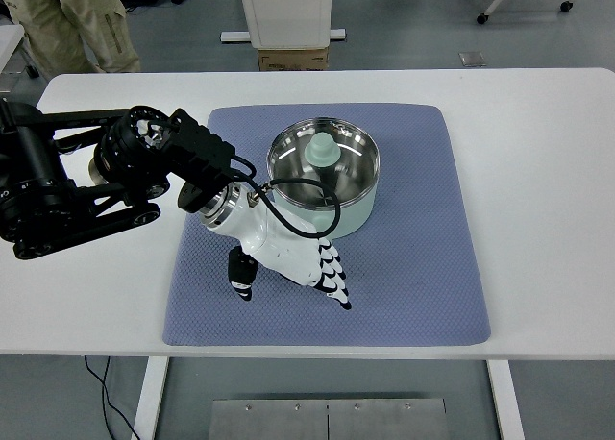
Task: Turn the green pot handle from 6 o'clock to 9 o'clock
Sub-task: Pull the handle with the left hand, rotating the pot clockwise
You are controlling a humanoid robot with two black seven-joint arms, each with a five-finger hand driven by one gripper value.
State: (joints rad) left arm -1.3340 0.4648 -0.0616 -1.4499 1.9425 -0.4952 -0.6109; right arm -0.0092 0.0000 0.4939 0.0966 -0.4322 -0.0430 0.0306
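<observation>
A pale green pot (356, 212) with a glass lid (288, 152) and a green knob (321, 152) stands on the blue mat (413, 267), toward its back middle. I cannot see the pot's handle; my hand covers the pot's near-left side, where it could be. My left hand (290, 284), white with black fingertips, reaches in from the left and lies against that near-left side. Its fingers (332, 272) stretch out over the mat just in front of the pot, and the thumb (241, 275) points down to the left. Nothing shows in its grasp.
The mat lies on a white table (548, 200). The left arm's black links (86, 181) cover the table's left part. A person's legs (77, 22) stand beyond the far left corner. A cardboard box (293, 58) sits on the floor behind the table.
</observation>
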